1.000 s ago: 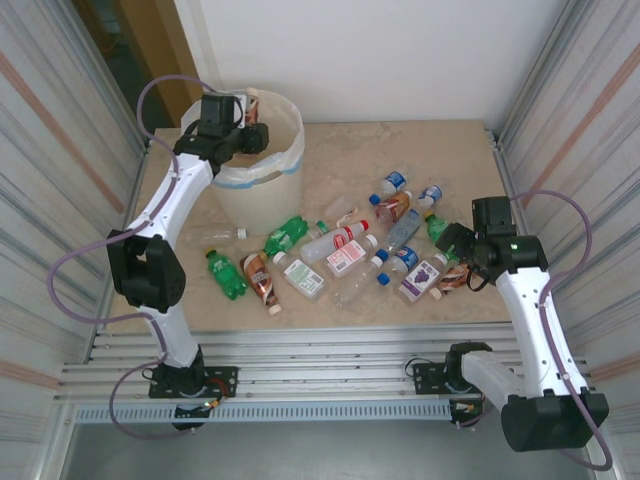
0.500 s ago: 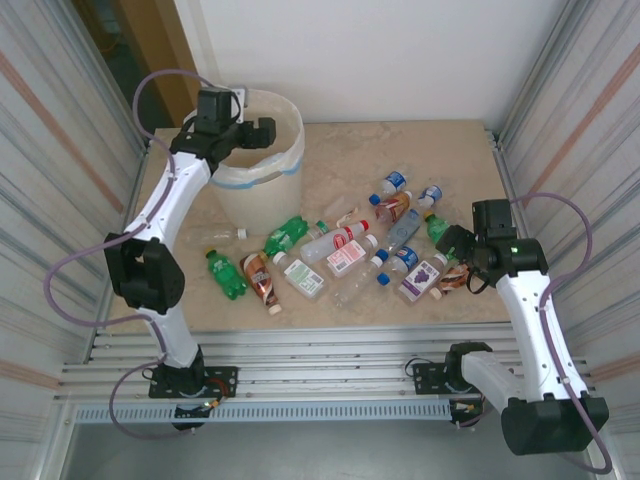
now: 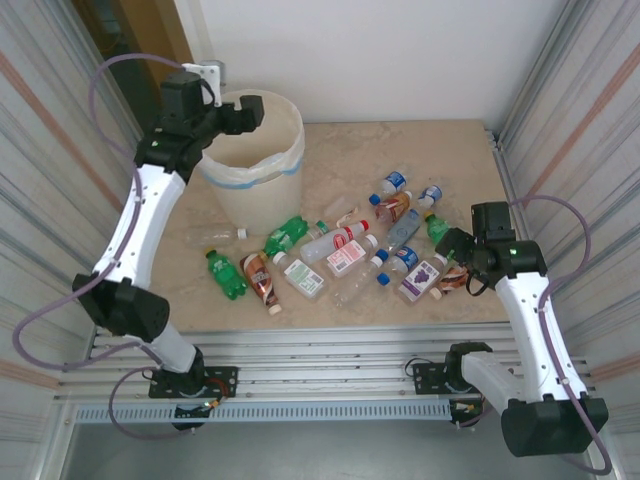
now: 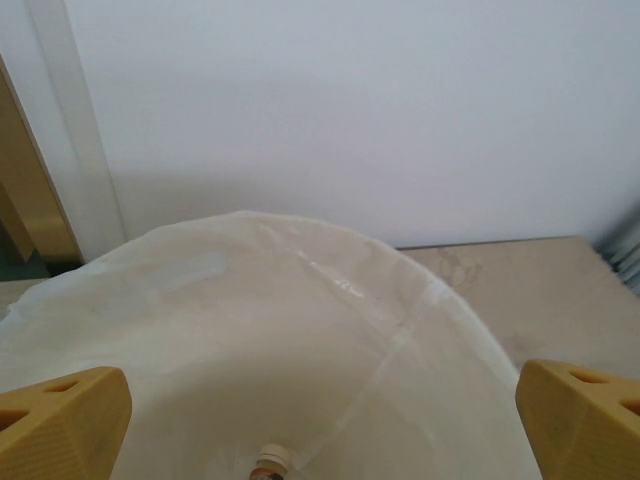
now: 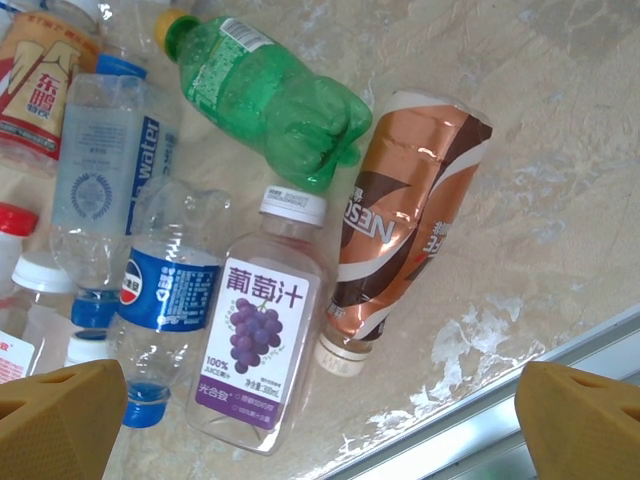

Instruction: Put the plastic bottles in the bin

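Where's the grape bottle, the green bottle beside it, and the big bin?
Clear plastic grape-label bottle [image 5: 262, 340]: right wrist view, its label.
Green bumpy plastic bottle [image 5: 278, 102]: right wrist view, its body.
Round cream-white bin [image 3: 256, 206]: top external view, its outer wall.

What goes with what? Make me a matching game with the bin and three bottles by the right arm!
Things:
1. bin
2. grape juice bottle
3. green bottle
4. brown bottle

Matches:
A. yellow cap
B. purple label
C. round and cream-white
D. shiny copper wrapper

Pairs: 1-C, 2-B, 3-A, 4-D
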